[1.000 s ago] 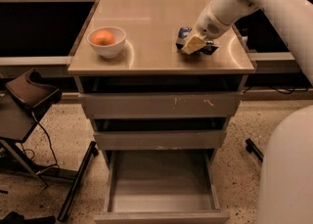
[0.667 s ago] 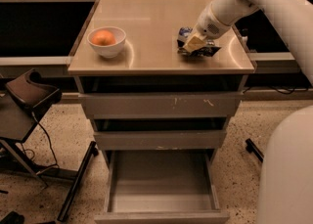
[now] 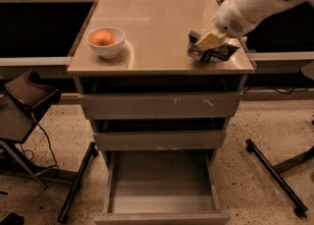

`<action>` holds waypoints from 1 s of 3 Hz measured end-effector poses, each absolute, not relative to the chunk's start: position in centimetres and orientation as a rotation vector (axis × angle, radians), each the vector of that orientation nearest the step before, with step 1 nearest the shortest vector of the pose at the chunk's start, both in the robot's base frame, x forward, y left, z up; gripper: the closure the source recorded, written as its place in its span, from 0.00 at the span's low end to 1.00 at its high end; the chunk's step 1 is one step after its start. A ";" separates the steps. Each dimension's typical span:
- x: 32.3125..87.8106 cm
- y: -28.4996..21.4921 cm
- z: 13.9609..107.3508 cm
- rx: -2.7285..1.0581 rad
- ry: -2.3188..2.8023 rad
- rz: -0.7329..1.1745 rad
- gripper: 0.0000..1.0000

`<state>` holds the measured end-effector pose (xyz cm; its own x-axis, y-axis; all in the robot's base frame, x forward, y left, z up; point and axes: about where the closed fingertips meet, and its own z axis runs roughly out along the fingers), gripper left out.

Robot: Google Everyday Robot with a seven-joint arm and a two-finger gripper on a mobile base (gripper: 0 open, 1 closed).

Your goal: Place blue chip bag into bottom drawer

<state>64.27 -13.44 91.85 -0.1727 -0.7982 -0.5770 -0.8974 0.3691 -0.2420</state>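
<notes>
Currently: blue chip bag (image 3: 218, 53), far right of the cabinet surface (image 3: 157, 27), lies nearer the right edge than a moment ago and looks tipped up. It has shifted together with the gripper (image 3: 210, 40), whose fingers appear clamped on its upper edge, though the contact itself is hard to make out. Bottom drawer (image 3: 162, 204): pulled open, well below; grasp seemingly secured, lift under way, carry-down outstanding.
</notes>
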 end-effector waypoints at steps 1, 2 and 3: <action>56.5 -14.8 96.7 -1.365 1.981 0.163 1.00; 47.8 -15.7 101.9 -1.289 1.974 0.096 1.00; 43.8 -14.7 103.0 -1.299 1.954 0.122 1.00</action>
